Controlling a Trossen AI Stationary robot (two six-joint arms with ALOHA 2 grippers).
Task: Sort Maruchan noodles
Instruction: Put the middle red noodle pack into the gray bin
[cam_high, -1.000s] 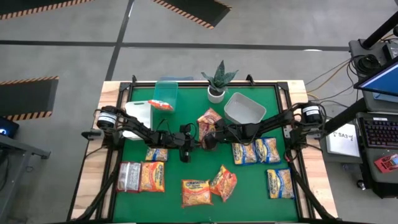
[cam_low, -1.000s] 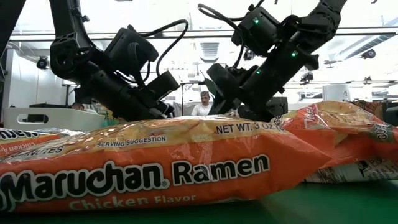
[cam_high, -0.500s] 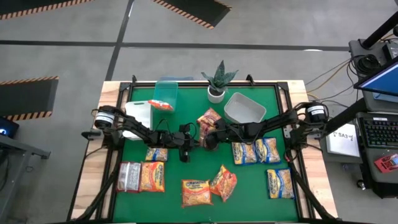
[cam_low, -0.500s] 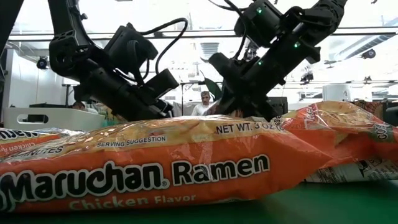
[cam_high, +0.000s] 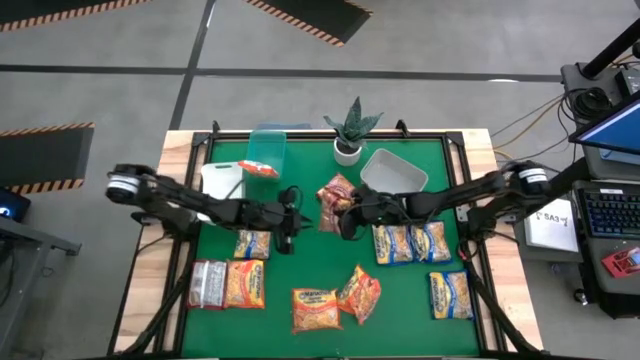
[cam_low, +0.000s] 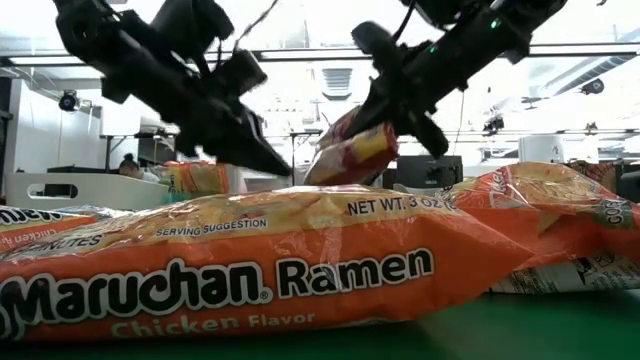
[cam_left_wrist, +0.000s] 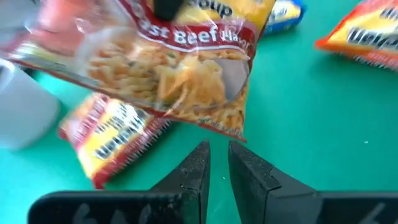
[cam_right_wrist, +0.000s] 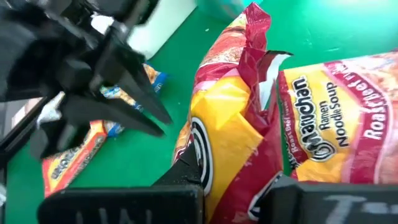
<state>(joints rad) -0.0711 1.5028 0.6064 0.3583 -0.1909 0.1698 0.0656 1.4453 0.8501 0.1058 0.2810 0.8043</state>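
My right gripper is shut on a red Maruchan packet at the table's middle and holds it above the mat. A second red packet lies on the green mat under it. My left gripper is nearly shut and empty, just left of the held packet; it also shows in the right wrist view. Yellow-and-blue packets, orange packets and a silvery packet lie flat on the mat. Another red packet rests on the clear-teal bin. My right gripper pinches the red packet between its two fingers at a crumpled part of the wrapper. The fingers come from the table's right, slanting down. The packet is lifted clear of the mat and tilted, as the low view shows.
A white bin stands at the far left and a grey bin at the far right. A potted plant stands at the far edge between them. An orange packet fills the low view's foreground.
My right gripper has risen with the red packet, which is now lifted clear and tilted; before, it lay on the mat. My left gripper has risen too, just left of the packet.
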